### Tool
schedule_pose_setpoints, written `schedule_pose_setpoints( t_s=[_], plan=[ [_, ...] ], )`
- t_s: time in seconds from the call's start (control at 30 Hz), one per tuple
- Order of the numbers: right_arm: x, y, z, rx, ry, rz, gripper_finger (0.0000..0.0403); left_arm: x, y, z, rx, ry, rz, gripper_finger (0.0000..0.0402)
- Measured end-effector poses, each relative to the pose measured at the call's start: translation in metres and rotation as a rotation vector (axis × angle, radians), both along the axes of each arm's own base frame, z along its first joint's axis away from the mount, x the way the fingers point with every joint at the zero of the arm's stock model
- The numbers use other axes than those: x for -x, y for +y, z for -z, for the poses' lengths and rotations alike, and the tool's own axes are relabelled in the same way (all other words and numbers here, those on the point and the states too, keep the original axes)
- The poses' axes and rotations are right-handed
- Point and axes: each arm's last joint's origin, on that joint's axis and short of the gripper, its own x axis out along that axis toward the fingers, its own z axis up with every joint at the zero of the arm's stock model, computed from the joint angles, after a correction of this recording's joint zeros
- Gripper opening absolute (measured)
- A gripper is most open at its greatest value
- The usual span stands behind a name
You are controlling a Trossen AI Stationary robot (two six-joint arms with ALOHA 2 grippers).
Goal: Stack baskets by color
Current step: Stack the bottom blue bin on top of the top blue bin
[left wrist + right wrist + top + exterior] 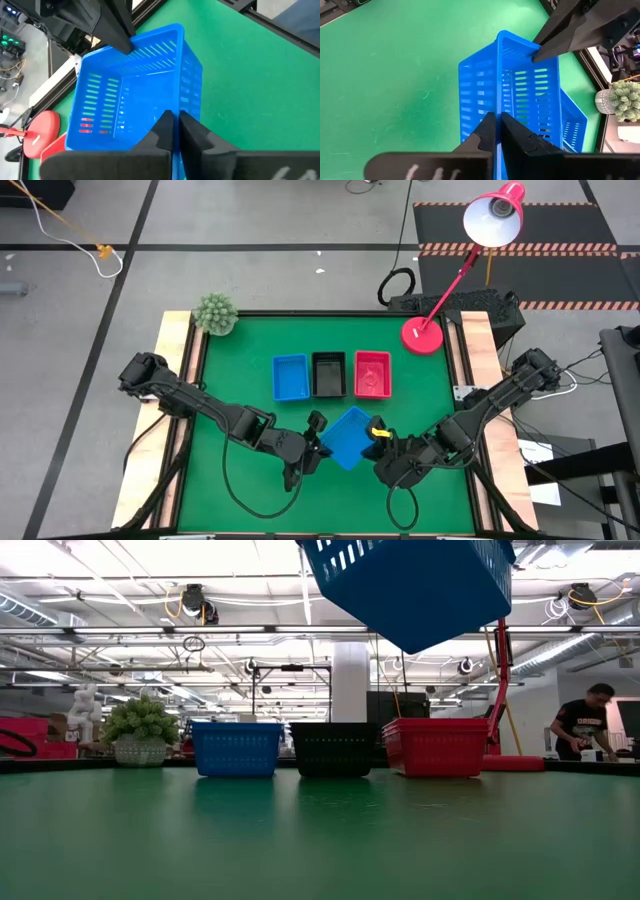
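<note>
Baskets sit in a row mid-worktop: blue (290, 377), black (328, 374) and red (372, 374) perforated plastic trays. Another blue mesh basket (350, 436) hangs tilted above the worktop in front of the row, its opposite rims pinched by the left end effector (316, 442) and the right end effector (378, 442). It should be levelled and carried over the standing blue one, then lowered into it.

blue basket (135, 95): glossy slotted plastic | table (240, 350): matt green cloth, wood edges

No text, label, brand, number or sign can be read on anything in these views.
</note>
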Motion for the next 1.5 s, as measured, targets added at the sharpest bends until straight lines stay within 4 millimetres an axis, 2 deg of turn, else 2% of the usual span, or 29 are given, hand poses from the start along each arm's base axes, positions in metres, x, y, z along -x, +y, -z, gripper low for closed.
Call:
schedule_pose_setpoints(
  t_s=[0.2, 0.5, 0.7, 0.87, 1.0, 1.27, 1.5],
  plan=[
    [-0.002, 0.001, -0.002, -0.034, -0.039, 0.051, 0.003, 0.0, 0.0, 0.0, -0.013, 0.002, 0.005, 0.0012],
    [-0.008, 0.007, -0.014, -0.144, -0.166, 0.067, 0.013, 0.001, 0.007, 0.001, -0.039, 0.016, -0.082, 0.0007],
    [0.007, 0.003, -0.034, -0.183, -0.293, 0.202, 0.0173, 0.012, 0.015, -0.004, -0.058, 0.058, -0.186, 0.001],
    [0.027, 0.0, -0.054, -0.31, -0.347, 0.238, 0.0176, 0.027, 0.022, -0.013, -0.053, 0.088, -0.297, 0.0007],
    [0.04, 0.0, -0.062, -0.377, -0.354, 0.241, 0.017, 0.041, 0.03, -0.02, -0.035, 0.125, -0.376, 0.0009],
    [0.053, 0.008, -0.061, -0.391, -0.316, 0.215, 0.0169, 0.066, 0.039, -0.02, -0.047, 0.15, -0.505, 0.0008],
    [0.056, 0.011, -0.061, -0.392, -0.311, 0.197, 0.0169, 0.07, 0.055, -0.007, -0.046, 0.163, -0.602, 0.0006]
  ],
)
